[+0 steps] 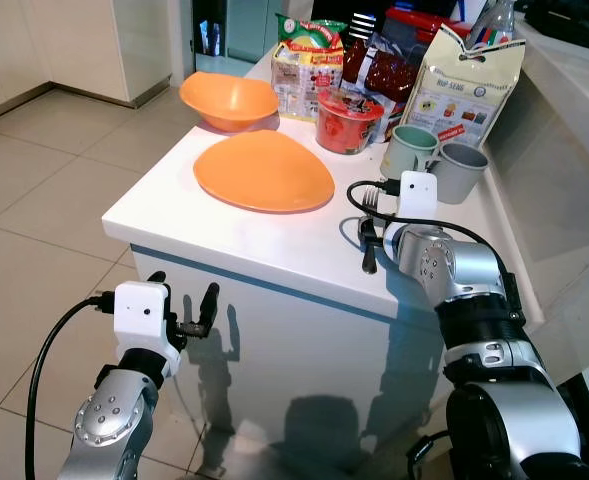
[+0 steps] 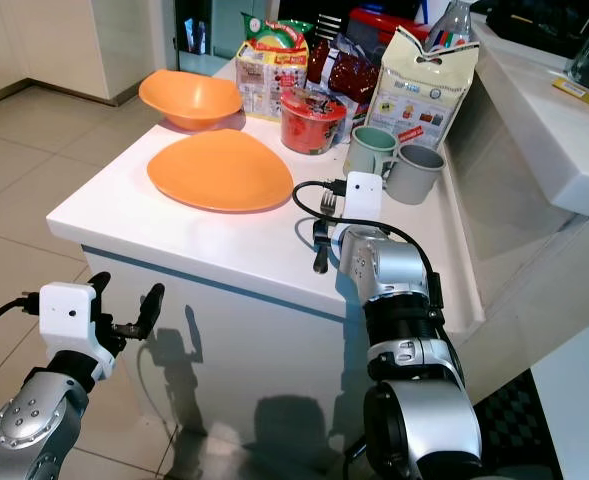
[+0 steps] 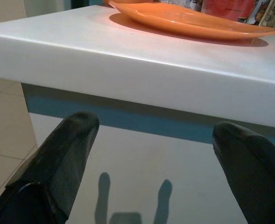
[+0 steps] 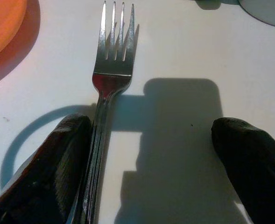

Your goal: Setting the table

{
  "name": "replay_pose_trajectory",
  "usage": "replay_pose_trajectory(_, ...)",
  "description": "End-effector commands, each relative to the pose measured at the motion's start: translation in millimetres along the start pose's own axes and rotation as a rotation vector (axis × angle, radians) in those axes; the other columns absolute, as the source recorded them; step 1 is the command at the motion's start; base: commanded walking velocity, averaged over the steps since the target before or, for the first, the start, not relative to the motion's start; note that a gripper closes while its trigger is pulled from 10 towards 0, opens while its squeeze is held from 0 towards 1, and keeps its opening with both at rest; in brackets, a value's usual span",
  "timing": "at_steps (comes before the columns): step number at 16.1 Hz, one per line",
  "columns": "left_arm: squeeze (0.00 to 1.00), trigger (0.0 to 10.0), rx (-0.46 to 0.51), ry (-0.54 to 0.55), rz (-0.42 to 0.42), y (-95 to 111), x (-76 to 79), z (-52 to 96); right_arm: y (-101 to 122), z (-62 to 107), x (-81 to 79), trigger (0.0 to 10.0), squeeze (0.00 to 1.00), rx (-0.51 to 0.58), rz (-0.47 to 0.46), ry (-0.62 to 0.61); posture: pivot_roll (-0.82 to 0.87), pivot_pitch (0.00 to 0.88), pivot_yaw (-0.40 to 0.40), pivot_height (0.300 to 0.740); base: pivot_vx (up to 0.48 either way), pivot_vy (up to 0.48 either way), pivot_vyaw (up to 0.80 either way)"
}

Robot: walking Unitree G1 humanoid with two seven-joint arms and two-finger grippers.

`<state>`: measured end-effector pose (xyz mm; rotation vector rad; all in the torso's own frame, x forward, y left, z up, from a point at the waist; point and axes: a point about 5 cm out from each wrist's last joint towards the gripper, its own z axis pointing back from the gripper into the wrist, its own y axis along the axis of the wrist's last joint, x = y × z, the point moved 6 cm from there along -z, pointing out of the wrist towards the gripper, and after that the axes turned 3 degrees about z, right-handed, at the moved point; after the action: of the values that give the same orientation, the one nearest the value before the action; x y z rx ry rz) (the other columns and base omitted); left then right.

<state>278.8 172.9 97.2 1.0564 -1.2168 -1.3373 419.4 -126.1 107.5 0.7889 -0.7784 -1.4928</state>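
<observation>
From the left eye view, the white-topped counter (image 1: 274,240) already carries a flat orange plate (image 1: 264,170), with a silver metal fork (image 1: 368,215) lying to its right, apart from the rim and roughly parallel to the plate's edge. An orange bowl (image 1: 229,100) sits behind the plate, and two grey-green mugs (image 1: 434,160) stand near a red noodle cup (image 1: 347,122) and a clutter of snack bags (image 1: 474,85). So the plate and fork look placed; the mugs and bowl seem yet to be arranged.

The right eye view shows the right gripper (image 2: 321,232) resting on the counter at the fork's handle, while the left gripper (image 2: 124,300) hangs below the counter's edge, in front of the cabinet.

In the left wrist view its jaws stand wide and hold nothing.

The right wrist view has the fork lying flat, its handle against one finger (image 4: 58,158); the jaws are spread wide, so I judge the fork released.
</observation>
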Motion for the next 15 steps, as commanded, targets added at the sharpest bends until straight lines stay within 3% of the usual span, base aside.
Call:
replay_pose_trajectory(1, 0.0, 10.0, 0.003, -0.025, 0.0, 2.3, 7.2, -1.1, -14.9, -1.0, 5.9, 10.0, 0.0, -0.045, 0.006, -0.019, 0.16, 0.0, -0.143, 0.74, 0.0, 0.0, 0.0)
replay_pose_trajectory(2, 0.0, 10.0, 0.003, -0.025, 0.0, 2.2, 7.3, -0.8, -14.9, -0.4, 4.5, 0.0, 0.0, -0.039, -0.001, -0.008, 0.16, 0.0, -0.143, 0.74, 0.0, 0.0, 0.0)
replay_pose_trajectory(15, 0.0, 10.0, 0.003, -0.033, -0.003, 3.3, 7.3, -2.4, -11.7, 0.4, 5.6, 0.0, 0.0, -0.024, 0.003, -0.029, 0.15, 0.0, -0.122, 0.74, 0.0, 0.0, 0.0)
